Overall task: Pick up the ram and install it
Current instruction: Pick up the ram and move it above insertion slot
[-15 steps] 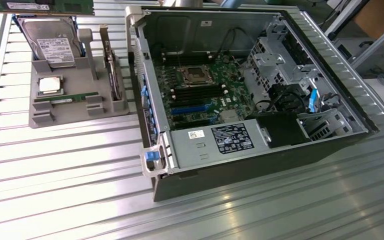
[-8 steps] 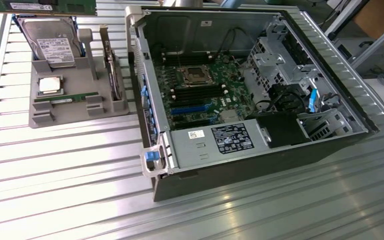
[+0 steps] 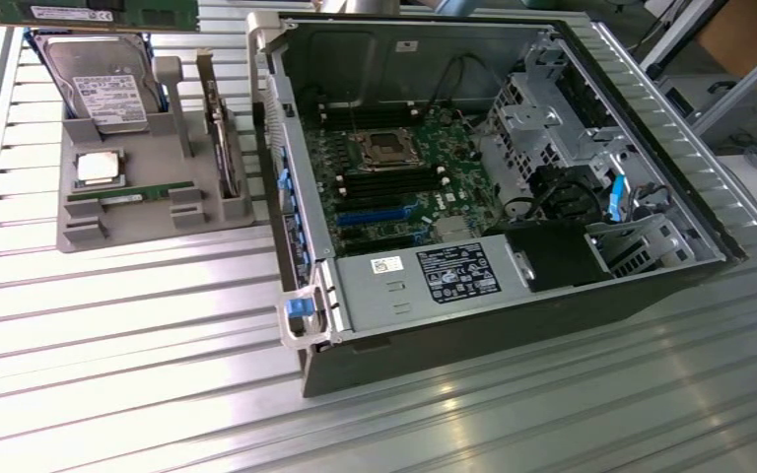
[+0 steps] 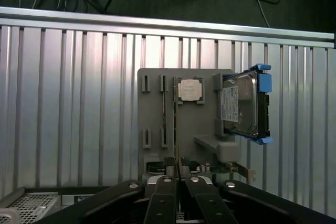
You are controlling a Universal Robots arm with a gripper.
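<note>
A ram (image 3: pixel 90 12), a narrow green stick with a white label, hangs high above the grey holder (image 3: pixel 129 227) at the exterior view's far left. In the wrist view my gripper (image 4: pixel 177 170) is shut on this ram (image 4: pixel 177 156), which shows edge-on as a thin strip between the black fingers (image 4: pixel 164 192). A second ram (image 3: pixel 129 193) lies in a slot of the holder (image 4: pixel 152 129), below the gripper. The open computer case (image 3: pixel 484 168) sits to the exterior view's right, with black memory slots (image 3: pixel 392 184) on its motherboard.
The holder also carries a hard drive (image 3: pixel 105 89) in a blue frame (image 4: pixel 262 103), a square silver processor (image 3: pixel 100 168), and a card with a metal bracket (image 3: pixel 228 148). The case wall (image 3: pixel 273 148) stands between holder and motherboard. The power supply (image 3: pixel 418 286) fills the case's near end.
</note>
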